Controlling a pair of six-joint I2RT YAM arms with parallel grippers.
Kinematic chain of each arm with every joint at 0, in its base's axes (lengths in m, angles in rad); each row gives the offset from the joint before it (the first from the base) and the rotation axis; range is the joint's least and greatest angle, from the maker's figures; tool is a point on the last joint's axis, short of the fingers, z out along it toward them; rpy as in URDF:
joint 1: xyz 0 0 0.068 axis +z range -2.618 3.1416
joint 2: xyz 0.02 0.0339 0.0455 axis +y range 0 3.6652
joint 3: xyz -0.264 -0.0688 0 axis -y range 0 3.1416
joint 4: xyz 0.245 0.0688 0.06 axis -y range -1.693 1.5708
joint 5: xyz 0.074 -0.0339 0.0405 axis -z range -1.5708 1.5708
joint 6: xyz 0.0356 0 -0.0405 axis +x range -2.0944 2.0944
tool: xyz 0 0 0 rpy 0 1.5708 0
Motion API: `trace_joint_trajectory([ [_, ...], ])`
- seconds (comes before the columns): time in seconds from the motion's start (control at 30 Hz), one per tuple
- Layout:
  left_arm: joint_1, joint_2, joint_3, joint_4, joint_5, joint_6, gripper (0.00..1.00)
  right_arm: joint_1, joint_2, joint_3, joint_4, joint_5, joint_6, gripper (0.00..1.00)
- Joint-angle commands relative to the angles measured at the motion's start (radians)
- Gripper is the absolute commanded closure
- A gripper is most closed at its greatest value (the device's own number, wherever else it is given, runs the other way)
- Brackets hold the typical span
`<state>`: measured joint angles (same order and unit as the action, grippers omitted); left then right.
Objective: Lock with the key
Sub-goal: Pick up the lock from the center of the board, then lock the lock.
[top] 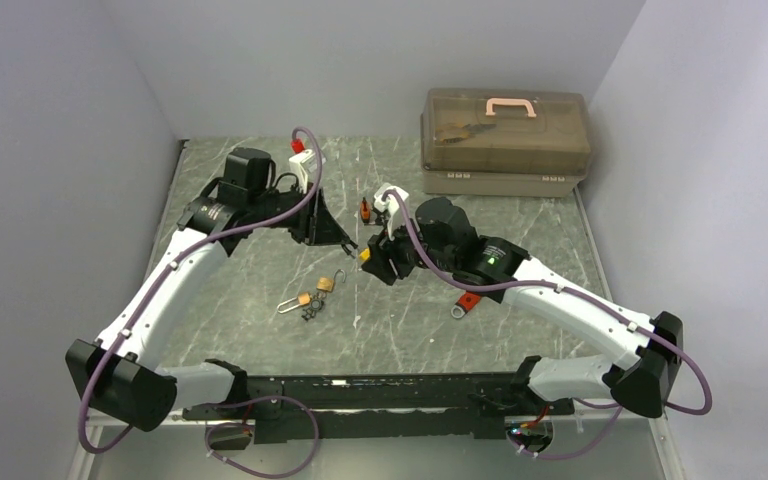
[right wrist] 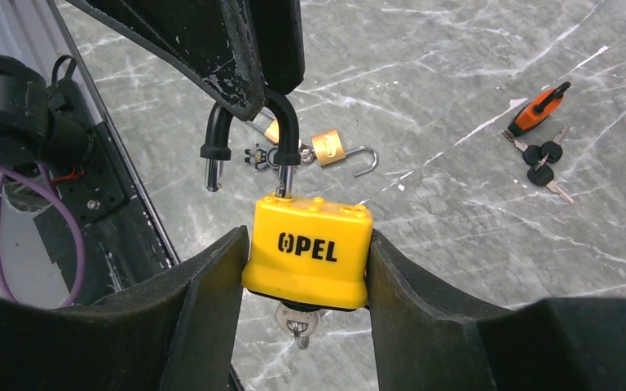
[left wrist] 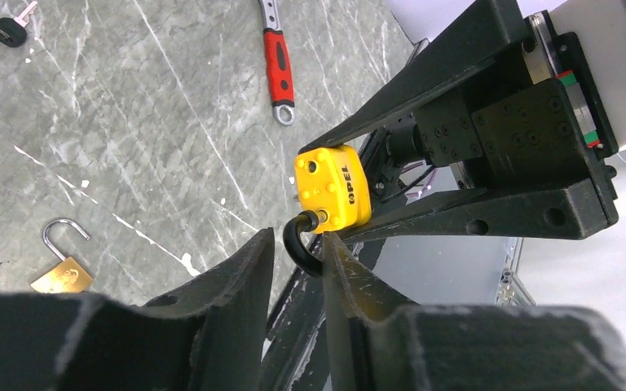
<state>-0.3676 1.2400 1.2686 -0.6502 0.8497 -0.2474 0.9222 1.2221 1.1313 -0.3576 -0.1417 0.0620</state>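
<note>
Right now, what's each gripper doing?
Left gripper: closing on the shackle of the yellow OPEL padlock.
Right gripper: shut on the padlock's body.

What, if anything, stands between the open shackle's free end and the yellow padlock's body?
Nothing visible does. In the right wrist view the shackle is open, and its free end hangs in open air above and to the left of the yellow padlock. The right gripper holds the padlock, and the left gripper is closing on the shackle's bend.

Brown tackle box [top: 506, 135] rear right; red wrench [top: 468, 302] nearer.
</note>
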Motion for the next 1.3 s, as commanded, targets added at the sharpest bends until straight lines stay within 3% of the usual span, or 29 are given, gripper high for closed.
trace_joint_trajectory([
  [0.0,-0.013,0.002,0.037,-0.021,-0.003,0.039,0.69,0.003,-0.037,0.067,0.050,-0.028,-0.018,0.96],
  [1.27,-0.036,-0.001,-0.017,-0.010,0.169,-0.019,0.82,0.013,-0.061,0.110,0.037,0.026,-0.081,0.97],
])
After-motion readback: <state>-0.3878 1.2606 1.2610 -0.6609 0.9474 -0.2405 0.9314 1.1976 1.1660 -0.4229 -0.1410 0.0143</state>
